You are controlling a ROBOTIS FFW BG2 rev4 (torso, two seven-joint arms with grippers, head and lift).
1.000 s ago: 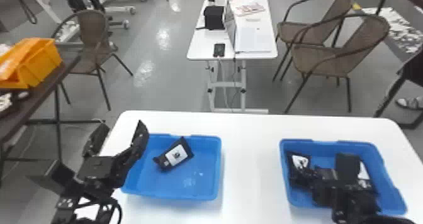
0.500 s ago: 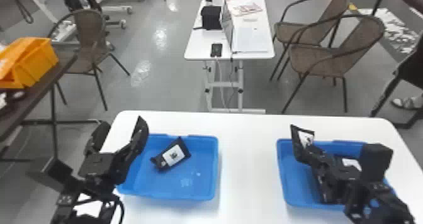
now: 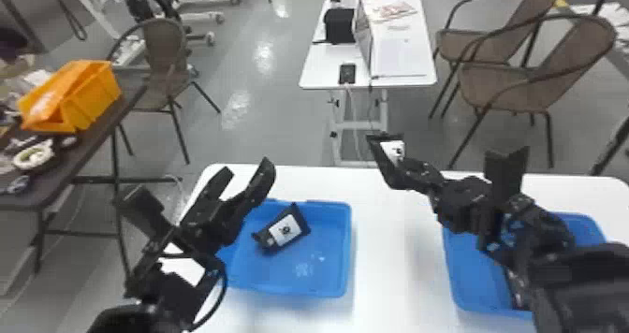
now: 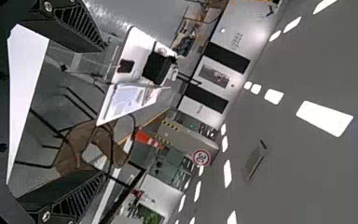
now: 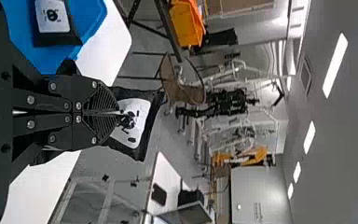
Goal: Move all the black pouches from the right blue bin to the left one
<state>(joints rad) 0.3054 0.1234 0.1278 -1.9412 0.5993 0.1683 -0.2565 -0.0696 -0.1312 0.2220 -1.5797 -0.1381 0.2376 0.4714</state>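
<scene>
White surface (image 3: pixel 393 266), right blue bin (image 3: pixel 477 280) partly hidden.
Right gripper (image 3: pixel 409 168), jaws pinching a black pouch (image 3: pixel 383 166); left gripper (image 3: pixel 248 170), jaws spread.

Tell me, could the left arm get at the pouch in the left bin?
Probably yes: its end effector, open near the left bin, would likely need to tip down, but nothing covers the pouch.

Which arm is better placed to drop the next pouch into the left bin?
Right, probably: the right gripper is shut on a black pouch; the left gripper is open and empty, though nearer the left bin.
</scene>
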